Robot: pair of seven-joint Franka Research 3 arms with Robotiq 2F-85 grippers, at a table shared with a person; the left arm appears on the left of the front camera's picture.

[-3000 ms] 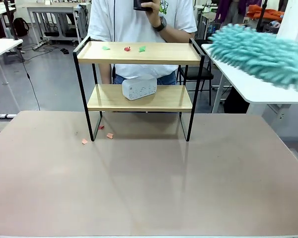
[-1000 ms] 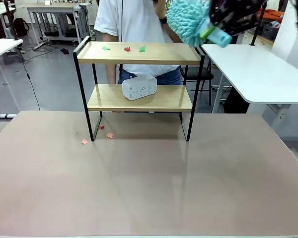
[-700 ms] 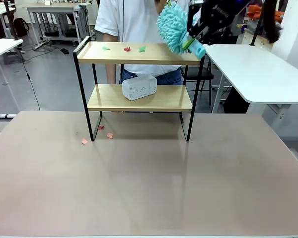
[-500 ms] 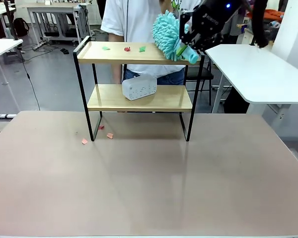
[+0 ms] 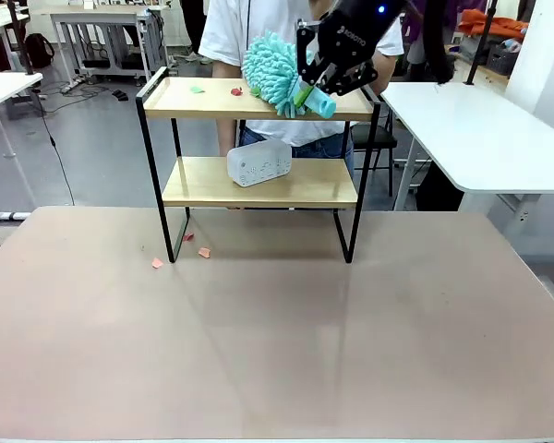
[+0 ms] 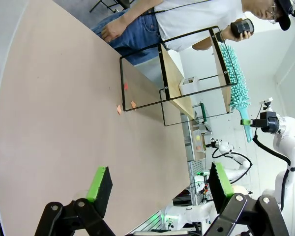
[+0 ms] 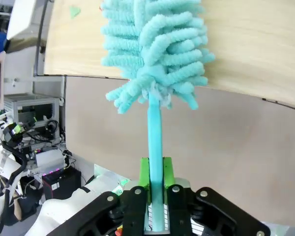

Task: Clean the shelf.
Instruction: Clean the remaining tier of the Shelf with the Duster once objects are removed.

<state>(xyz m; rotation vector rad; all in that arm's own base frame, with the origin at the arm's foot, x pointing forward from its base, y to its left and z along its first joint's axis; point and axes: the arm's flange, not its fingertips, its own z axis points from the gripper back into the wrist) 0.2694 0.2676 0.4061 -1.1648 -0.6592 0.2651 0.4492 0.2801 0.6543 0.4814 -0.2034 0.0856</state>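
The shelf (image 5: 180, 101) stands at the far middle of the brown surface (image 5: 277, 351), in the upper centre of the front view, with a person (image 5: 258, 28) in a white shirt just behind it. The right pincer (image 5: 312, 85) comes in from the upper right, clamped tight on the handle of a turquoise fluffy duster (image 5: 272, 72); from the wrist, the green pads (image 7: 143, 177) press the handle on both sides, and the duster's head (image 7: 155, 44) lies over the top wooden board. A green scrap (image 5: 197, 89) and a red scrap (image 5: 236, 91) sit on that board, left of the duster; a white box (image 5: 258, 161) rests on the lower board; a few pinkish scraps (image 5: 204, 252) lie on the surface by the shelf's left legs. The left pincer (image 6: 160, 179) hangs well back from the shelf, its jaws spread wide with nothing between them.
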